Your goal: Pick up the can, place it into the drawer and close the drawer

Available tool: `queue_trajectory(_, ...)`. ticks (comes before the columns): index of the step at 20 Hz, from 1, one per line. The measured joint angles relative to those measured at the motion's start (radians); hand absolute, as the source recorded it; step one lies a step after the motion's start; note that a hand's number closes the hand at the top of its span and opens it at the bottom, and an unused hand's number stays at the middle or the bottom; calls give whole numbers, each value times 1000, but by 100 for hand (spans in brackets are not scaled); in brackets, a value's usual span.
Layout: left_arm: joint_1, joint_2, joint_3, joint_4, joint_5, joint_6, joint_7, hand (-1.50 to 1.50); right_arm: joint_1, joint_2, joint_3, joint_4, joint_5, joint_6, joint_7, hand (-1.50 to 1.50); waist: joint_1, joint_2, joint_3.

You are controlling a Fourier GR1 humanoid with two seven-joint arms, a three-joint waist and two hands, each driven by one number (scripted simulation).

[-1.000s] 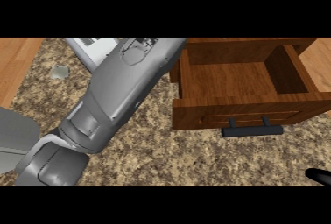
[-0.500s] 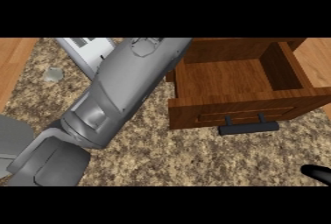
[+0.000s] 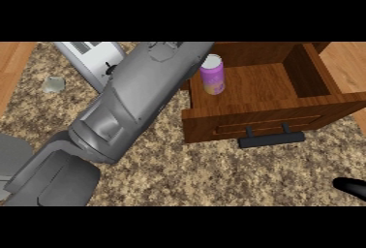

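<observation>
A purple can (image 3: 212,75) with a white top stands upright inside the open wooden drawer (image 3: 300,104), against its left wall. The drawer's black handle (image 3: 271,138) sticks out toward me. My left forearm (image 3: 136,101), big and grey, runs from the lower left up to the picture's top beside the can. Its hand is out of sight past the top edge. Of my right hand (image 3: 351,187) only a black tip shows at the lower right corner.
A silver toaster (image 3: 84,57) stands at the back left, partly behind my forearm. A small pale glass object (image 3: 53,85) lies left of it. Speckled stone counter (image 3: 214,174) spreads in front of the drawer, with wood strips at both sides.
The can, hidden before, now shows standing in the drawer. My left forearm still overlaps the drawer's back-left corner. The right hand's tip stays at the lower right.
</observation>
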Motion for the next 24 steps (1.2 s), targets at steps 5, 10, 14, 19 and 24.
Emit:
queue_trajectory(5, -10, 0, -7, 15, 36, 25, -20, -150, -15, -29, 37, 1, 65, 24, -37, -150, -1, 3, 0)
queue_trajectory(10, -22, 0, 4, 20, 81, 28, -32, -150, -41, -71, 84, 26, 175, 46, -100, -150, 5, 5, 0)
queue_trajectory(14, -27, 0, 13, 16, 115, 32, -49, -150, -91, -111, 139, 78, 305, 47, -134, -150, 19, 6, -1)
queue_trajectory(19, -25, 0, 21, 18, 144, 32, -81, -150, -155, -141, 224, 186, 479, 24, -190, -150, 38, 5, -1)
queue_trajectory(24, -52, 0, 18, 45, 142, 40, -90, -150, -217, -137, 328, 326, 654, -28, -245, -150, 59, 3, -1)
